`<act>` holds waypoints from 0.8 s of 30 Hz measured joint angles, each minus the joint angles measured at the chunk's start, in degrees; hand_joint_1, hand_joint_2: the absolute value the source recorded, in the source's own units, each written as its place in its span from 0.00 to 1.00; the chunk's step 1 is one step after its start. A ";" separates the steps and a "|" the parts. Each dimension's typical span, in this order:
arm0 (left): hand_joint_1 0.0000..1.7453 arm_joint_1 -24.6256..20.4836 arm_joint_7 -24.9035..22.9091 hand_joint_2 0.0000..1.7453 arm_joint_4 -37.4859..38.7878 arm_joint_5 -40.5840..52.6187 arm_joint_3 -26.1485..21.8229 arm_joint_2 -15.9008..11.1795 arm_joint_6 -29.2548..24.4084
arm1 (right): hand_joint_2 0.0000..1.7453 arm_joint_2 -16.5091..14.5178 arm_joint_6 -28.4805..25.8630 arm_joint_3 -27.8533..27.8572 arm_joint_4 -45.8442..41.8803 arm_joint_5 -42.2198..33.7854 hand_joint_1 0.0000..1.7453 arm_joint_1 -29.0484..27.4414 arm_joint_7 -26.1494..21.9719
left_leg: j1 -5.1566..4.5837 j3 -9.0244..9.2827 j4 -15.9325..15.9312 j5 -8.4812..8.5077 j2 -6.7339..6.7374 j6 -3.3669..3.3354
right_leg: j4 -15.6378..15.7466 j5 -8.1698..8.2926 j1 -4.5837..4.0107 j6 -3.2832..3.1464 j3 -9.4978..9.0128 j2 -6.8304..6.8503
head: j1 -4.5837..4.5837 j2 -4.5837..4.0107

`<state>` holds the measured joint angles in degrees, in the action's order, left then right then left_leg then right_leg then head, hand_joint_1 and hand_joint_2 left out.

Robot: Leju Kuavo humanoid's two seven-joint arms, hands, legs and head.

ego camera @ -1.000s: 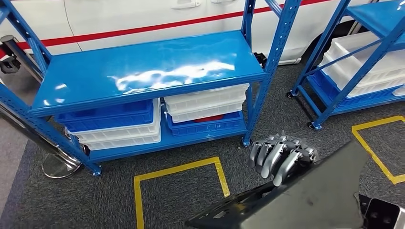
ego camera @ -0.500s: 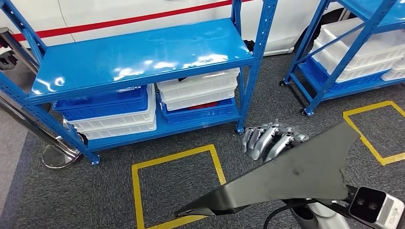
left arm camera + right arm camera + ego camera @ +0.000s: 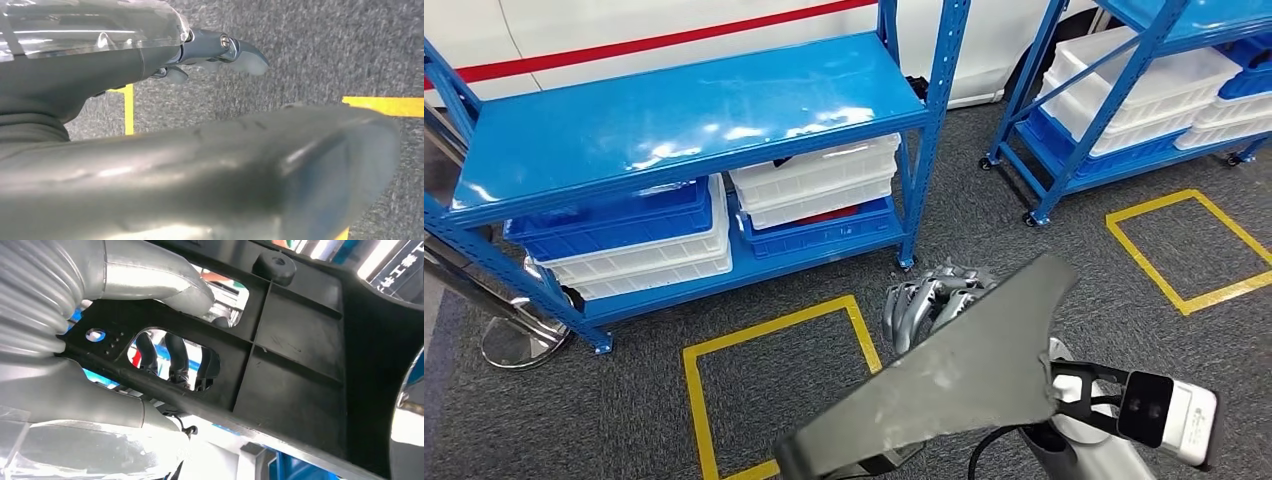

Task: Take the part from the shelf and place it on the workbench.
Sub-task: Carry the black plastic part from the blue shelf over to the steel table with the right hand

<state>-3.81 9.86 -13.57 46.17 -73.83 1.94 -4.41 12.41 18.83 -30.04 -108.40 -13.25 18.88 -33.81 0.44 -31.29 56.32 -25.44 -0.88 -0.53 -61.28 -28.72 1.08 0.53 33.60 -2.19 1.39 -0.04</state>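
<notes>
Head view: the right hand (image 3: 929, 303) grips a long dark grey part (image 3: 954, 375) by its upper edge, fingers curled over it, holding it above the carpeted floor (image 3: 604, 420) beside a yellow square (image 3: 774, 330). A blue shelf (image 3: 674, 120) with white and blue bins (image 3: 814, 190) stands beyond.

Left wrist view: the left hand (image 3: 220, 50) hangs over the carpet beside a blurred grey body; it is open.

Right wrist view: the thumb presses the part's ribbed black underside (image 3: 295, 355), dark fingers (image 3: 175, 360) showing through a cut-out.
</notes>
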 joint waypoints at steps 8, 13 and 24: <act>0.00 0.00 1.50 0.00 -0.01 -0.09 -0.64 0.28 -2.33 | 1.00 0.71 2.07 -1.02 4.62 2.07 0.73 -0.70 -2.72 | -0.41 -0.15 0.85 -0.69 4.19 -0.19 | -3.93 1.05 0.02 0.37 2.60 3.80 | -0.07 0.00; 0.00 -0.19 2.70 0.00 -0.02 0.29 -0.70 0.36 -3.10 | 1.00 -1.69 1.35 -2.61 5.37 5.41 0.73 -2.50 -1.62 | -0.79 -0.42 1.81 -1.57 6.22 1.23 | 1.47 2.43 -0.70 -1.38 0.92 4.72 | 0.04 0.00; 0.00 0.37 3.84 0.00 -0.02 -0.03 -1.31 0.56 -3.22 | 1.00 -5.36 2.09 -3.91 7.11 10.03 0.73 -6.13 -3.75 | 0.32 -1.50 5.45 -2.68 -1.35 2.08 | 1.58 3.31 -0.43 -2.10 1.32 -2.05 | 0.03 0.00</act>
<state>-3.43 13.70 -13.60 46.14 -75.14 2.50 -7.63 7.05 20.92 -33.95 -101.29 -3.22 12.75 -37.56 0.76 -32.79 61.77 -28.11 -2.23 1.54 -59.70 -25.40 0.65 -1.57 34.92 -4.24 1.43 -0.04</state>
